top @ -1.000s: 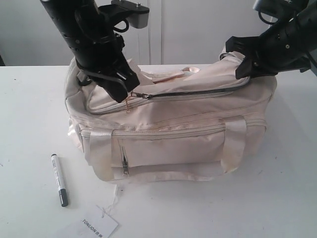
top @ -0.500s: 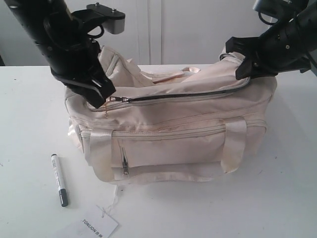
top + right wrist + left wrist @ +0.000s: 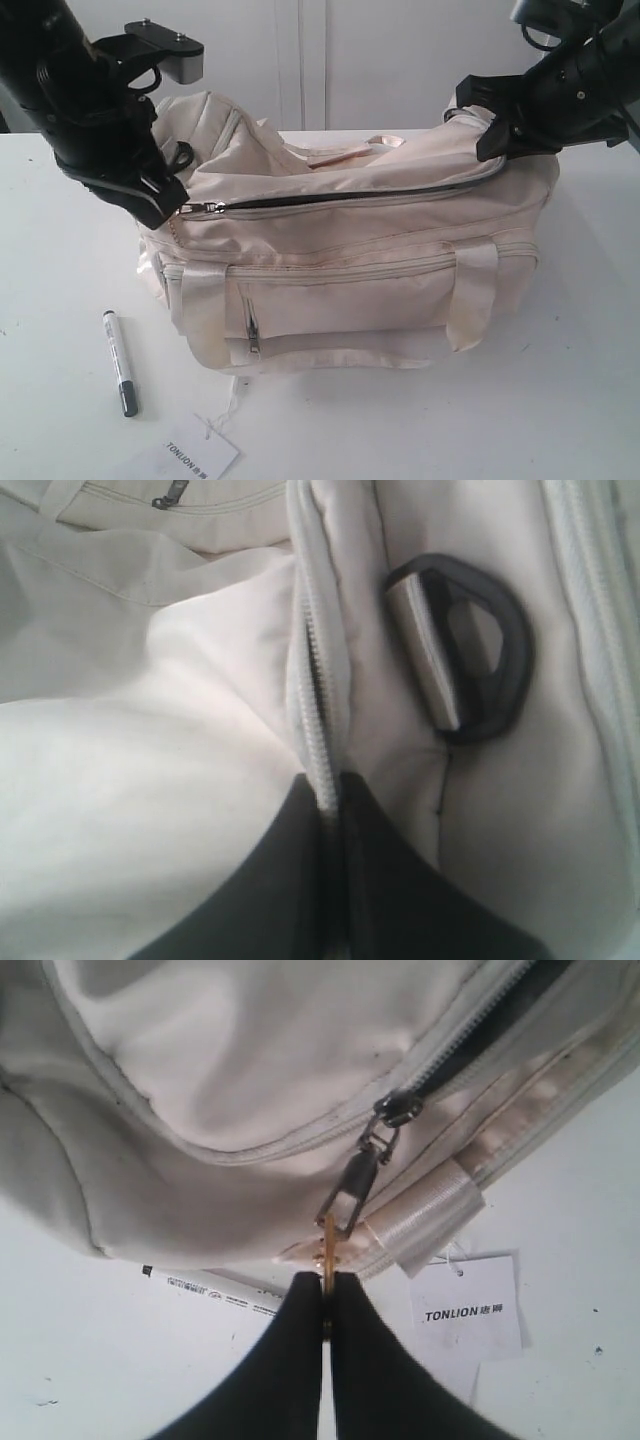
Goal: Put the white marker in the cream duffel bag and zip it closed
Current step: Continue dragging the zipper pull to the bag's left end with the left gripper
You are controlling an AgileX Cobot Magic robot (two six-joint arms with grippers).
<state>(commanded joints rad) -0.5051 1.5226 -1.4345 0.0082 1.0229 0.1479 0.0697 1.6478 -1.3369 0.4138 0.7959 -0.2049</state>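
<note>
The cream duffel bag (image 3: 350,270) stands mid-table, its top zipper (image 3: 340,197) parted in a long dark slit. My left gripper (image 3: 176,208) is at the bag's left end, shut on the gold ring pull (image 3: 327,1250) that hangs from the zipper slider (image 3: 398,1112). At the bag's right end my right gripper (image 3: 497,140) is shut on the zipper seam (image 3: 318,710), beside a black D-ring (image 3: 495,665). The white marker (image 3: 120,362) lies on the table in front of the bag's left corner, dark cap toward the front. Its barrel (image 3: 215,1290) also shows under the bag in the left wrist view.
A white paper tag (image 3: 200,455) printed with a brand name lies near the front edge, tied by a string to the bag. The bag's front handle (image 3: 470,300) and a small front pocket zip (image 3: 250,325) face the camera. White table (image 3: 560,400) stretches to the right.
My left gripper has moved left with the ring pull, dragging the slider toward the bag's left end and lengthening the open slit. The right gripper and marker have stayed put.
</note>
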